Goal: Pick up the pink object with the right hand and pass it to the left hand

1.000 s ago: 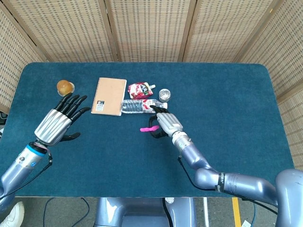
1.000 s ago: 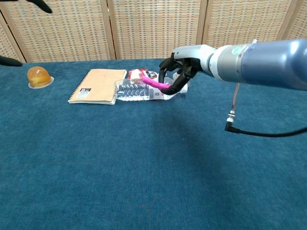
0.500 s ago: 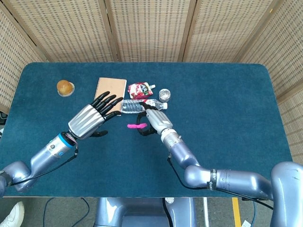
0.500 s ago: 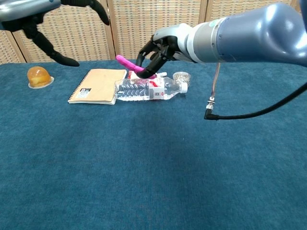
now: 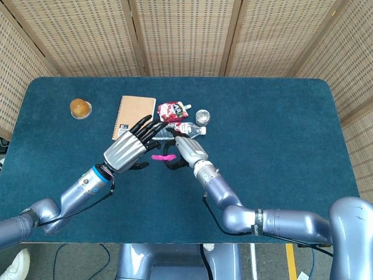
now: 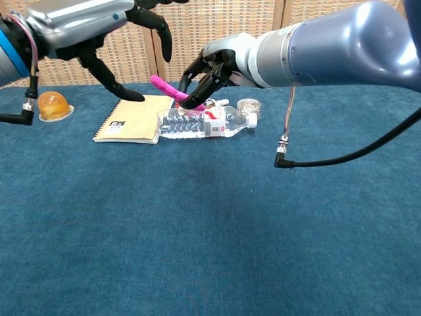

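Note:
The pink object (image 5: pixel 158 157) is a thin stick, held up in the air over the middle of the table by my right hand (image 5: pixel 183 153). In the chest view it (image 6: pixel 166 88) juts out to the left of that hand (image 6: pixel 212 68), which pinches its right end. My left hand (image 5: pixel 132 147) hovers just left of the stick with its fingers spread, the fingertips close to the free end; in the chest view this hand (image 6: pixel 105 33) is open above the notebook and holds nothing.
On the blue table lie a tan spiral notebook (image 5: pixel 134 118), a clear plastic bottle (image 6: pixel 207 123), a red snack pouch (image 5: pixel 173 110), a small silver cup (image 5: pixel 202 116) and an orange jelly cup (image 5: pixel 80 108). A black cable (image 6: pixel 329 158) hangs under my right arm.
My right hand has carried the pink stick up and leftward. My left hand swept in from the far left toward the stick and now hovers beside it.

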`<act>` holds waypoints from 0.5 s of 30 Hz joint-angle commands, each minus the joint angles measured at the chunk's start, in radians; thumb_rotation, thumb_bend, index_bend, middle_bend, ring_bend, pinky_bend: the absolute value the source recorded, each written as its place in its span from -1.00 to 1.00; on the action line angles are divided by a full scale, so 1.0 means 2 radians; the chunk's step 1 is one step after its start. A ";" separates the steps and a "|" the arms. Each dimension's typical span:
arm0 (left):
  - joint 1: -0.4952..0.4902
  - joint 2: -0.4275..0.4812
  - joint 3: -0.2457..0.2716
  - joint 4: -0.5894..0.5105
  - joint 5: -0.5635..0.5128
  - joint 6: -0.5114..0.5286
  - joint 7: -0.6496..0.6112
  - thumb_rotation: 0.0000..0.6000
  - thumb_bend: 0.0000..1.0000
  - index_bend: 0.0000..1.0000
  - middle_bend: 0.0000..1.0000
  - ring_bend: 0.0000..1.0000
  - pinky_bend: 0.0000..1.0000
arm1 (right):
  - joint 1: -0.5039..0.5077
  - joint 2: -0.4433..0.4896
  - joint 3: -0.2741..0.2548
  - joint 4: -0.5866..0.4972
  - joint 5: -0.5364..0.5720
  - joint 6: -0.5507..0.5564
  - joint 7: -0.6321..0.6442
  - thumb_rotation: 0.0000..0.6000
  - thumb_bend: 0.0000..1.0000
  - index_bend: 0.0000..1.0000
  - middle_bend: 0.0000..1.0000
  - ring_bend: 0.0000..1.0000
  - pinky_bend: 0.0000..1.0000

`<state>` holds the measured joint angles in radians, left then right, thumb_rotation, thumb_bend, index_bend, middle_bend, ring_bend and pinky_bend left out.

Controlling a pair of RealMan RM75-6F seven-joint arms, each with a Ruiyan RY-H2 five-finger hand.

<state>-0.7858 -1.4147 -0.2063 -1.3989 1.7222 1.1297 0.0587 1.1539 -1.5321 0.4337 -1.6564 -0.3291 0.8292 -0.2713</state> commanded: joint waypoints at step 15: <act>-0.017 -0.041 0.007 0.019 -0.031 -0.007 0.023 1.00 -0.38 -0.02 -1.00 -1.00 -1.00 | -0.002 0.000 -0.014 0.007 -0.013 -0.002 0.020 1.00 0.23 0.37 -0.78 -1.00 -1.00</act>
<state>-0.8181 -1.4942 -0.1921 -1.3616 1.6630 1.1160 0.1036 1.1505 -1.5313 0.4072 -1.6438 -0.3538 0.8245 -0.2314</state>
